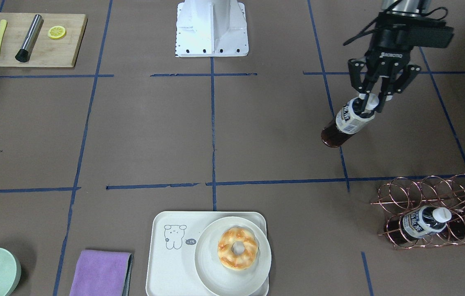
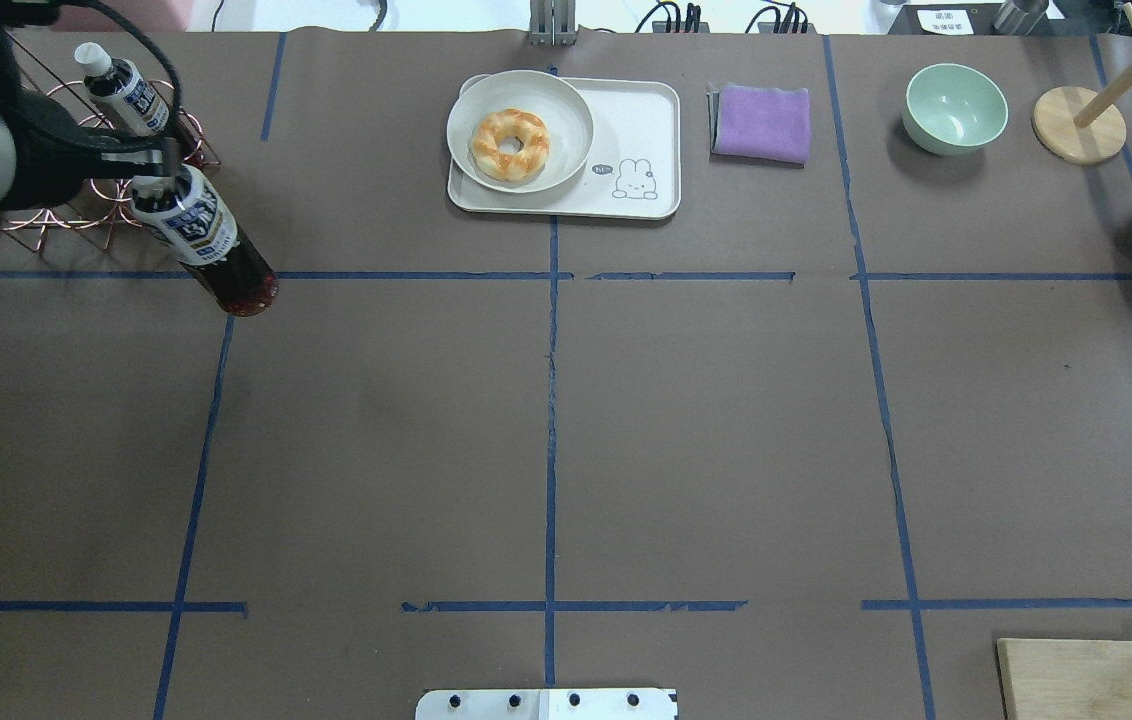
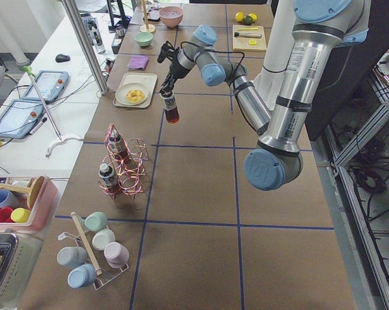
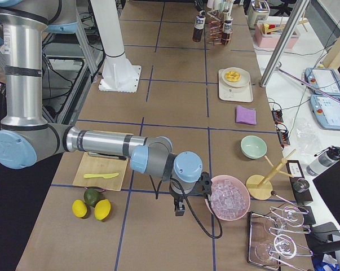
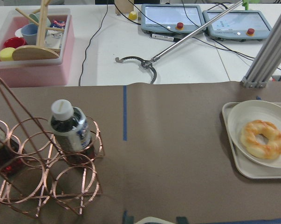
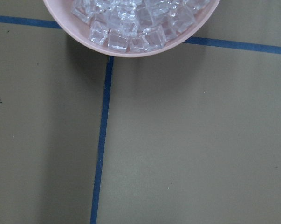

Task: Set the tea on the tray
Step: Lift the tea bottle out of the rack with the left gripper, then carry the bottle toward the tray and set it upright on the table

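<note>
Presently, the tea bottle hangs in the upper right of the front view, pinched at its white cap by the left claw. It is tilted, with its base toward the lower left, and in the left side view it appears clear of the table. It is well apart from the tray, which sits at bottom centre.

Risks noted:
- The hold is on the cap alone, so the hanging weight could swing or slip during the carry.
- A plate with a doughnut fills the tray's right portion. Only the strip with the bear drawing is bare, so a loose approach could strike the plate.
- A bottle set down on a tilted base could topple.

Pose: the left arm enters from the top right corner, wrist pointing down, with the wire rack below it toward the lower right. The right claw hangs low beside the bowl of ice. It is spread open.
</note>
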`<state>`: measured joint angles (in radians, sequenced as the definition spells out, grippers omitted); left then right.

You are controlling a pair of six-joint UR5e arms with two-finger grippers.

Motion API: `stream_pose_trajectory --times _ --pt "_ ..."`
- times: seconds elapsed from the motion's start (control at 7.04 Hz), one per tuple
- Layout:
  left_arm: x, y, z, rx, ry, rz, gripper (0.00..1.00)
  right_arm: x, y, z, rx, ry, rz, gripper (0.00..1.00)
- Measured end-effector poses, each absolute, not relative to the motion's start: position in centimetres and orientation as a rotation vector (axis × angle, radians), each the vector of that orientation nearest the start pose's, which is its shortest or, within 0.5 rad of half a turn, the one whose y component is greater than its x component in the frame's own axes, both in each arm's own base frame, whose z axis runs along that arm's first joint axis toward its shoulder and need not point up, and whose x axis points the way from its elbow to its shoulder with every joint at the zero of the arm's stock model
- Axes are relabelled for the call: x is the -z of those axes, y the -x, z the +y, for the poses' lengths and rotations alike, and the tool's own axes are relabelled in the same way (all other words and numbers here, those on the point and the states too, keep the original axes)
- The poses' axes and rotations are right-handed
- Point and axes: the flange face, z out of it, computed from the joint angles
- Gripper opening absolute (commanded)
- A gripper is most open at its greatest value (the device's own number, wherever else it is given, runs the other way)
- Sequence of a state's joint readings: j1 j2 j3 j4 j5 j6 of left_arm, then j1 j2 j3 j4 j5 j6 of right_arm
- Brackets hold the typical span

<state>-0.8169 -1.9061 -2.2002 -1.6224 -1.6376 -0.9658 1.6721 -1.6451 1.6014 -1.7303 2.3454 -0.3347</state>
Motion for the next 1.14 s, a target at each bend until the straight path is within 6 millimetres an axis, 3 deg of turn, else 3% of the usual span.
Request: stream_pose_trajectory --times 0.14,0.43,0.71,0.85,1.14 --pt "-17.9 -28.0 -44.3 0.121 -0.609 0.807 0.05 -69.3 -10.8 -43.5 0.143 0.021 -0.796 1.00" --pt "-13.8 -34.4 -42.8 0.111 -0.634 0.817 0.04 -69.3 -10.8 -43.5 0.143 0.020 -0.796 1.00" --pt "-10.4 -42.9 -42.3 0.202 -0.695 0.784 0.04 -69.3 -10.8 -43.5 0.142 0.020 -0.795 1.00" --pt "-9.1 -45.9 -42.3 0.250 -0.720 0.773 0.04 -69.3 -10.8 -43.5 0.141 0.021 -0.799 1.00" --pt "-6.9 -49.9 -42.3 0.297 -0.732 0.775 0.04 -69.3 -10.7 -43.5 0.139 0.020 -0.808 1.00"
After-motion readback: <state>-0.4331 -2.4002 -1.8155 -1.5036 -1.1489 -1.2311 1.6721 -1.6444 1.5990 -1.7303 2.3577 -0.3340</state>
